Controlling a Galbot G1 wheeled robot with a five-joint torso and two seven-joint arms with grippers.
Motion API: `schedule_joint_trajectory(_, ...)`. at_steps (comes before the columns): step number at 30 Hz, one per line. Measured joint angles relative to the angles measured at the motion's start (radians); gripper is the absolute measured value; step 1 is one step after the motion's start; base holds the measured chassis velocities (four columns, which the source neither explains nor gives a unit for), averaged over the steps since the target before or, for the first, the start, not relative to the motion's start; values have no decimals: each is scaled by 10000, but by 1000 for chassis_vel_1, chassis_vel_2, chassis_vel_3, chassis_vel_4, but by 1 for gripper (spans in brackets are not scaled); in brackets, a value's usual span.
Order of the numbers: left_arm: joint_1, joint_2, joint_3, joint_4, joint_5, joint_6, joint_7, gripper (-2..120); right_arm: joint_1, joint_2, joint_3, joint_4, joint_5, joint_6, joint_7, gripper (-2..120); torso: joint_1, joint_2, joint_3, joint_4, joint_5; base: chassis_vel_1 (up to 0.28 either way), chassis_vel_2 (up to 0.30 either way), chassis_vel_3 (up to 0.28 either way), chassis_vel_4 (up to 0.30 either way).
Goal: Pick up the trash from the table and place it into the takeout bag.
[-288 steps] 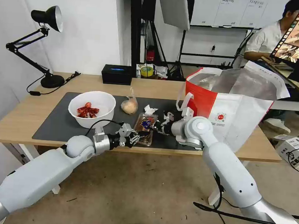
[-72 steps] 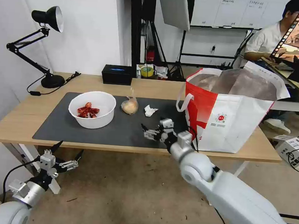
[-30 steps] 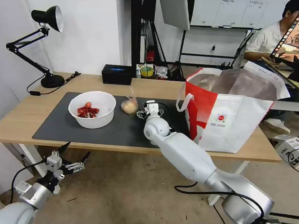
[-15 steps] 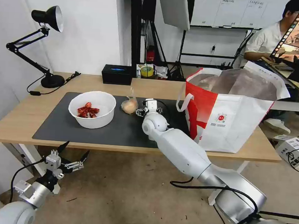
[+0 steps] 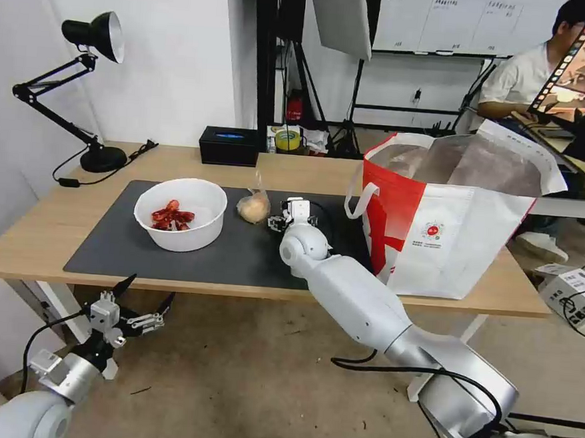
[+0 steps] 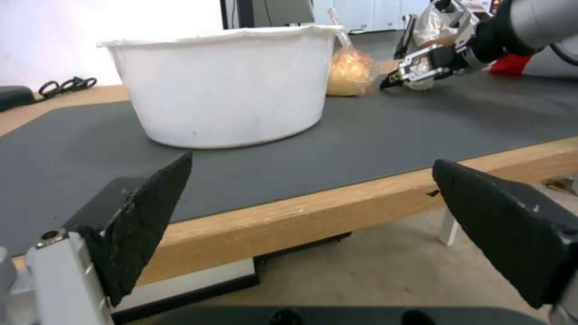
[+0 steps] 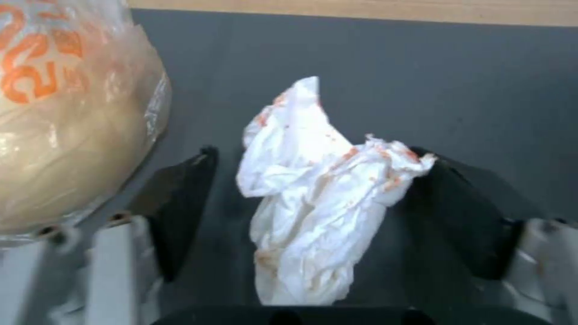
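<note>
Right gripper (image 7: pixel 313 216) down on the large dark grey rectangular mat (image 5: pixel 236 258), black fingers (image 7: pixel 180 203) spread either side of the crumpled white tissue with orange-red stains (image 7: pixel 319 194), one finger touching its edge, not yet clamped. Just beside: small knotted clear bag with a yellowish lump (image 5: pixel 254 207). Farther along the mat, white round bowl holding red food scraps (image 5: pixel 180 212). Large white-and-red insulated tote (image 5: pixel 450 210) upright at the right end of the long light-wood table (image 5: pixel 38 228). Left gripper (image 5: pixel 126 311) idle below the table's edge, fingers wide apart.
</note>
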Motion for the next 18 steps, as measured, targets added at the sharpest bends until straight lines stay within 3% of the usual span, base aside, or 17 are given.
schedule_joint_trajectory(3, 7, 1, -28, 10, -21, -38, 0, 100, -39, -66, 31, 28, 72, 3, 32, 63, -2, 3, -1, -4, -1, 0, 0, 0, 0)
schedule_joint_trajectory(8, 14, -15, -29, 8, -25, -48, 0, 100, -45, -136, 35, 71, 112, 4, 59, 50, -1, 2, 0, -5, -1, 0, 0, 0, 0)
schedule_joint_trajectory(11, 18, -52, 17, -8, -18, -54, 1, 100, -79, -237, 32, 161, 119, 35, 63, 32, 0, 0, 3, -6, -1, 0, 0, 0, 0)
schedule_joint_trajectory(18, 25, -73, 52, -52, -2, -60, 1, 100, -197, -449, 4, 337, 78, 429, -156, 11, 4, -3, 6, -6, -2, 0, 0, 0, 0)
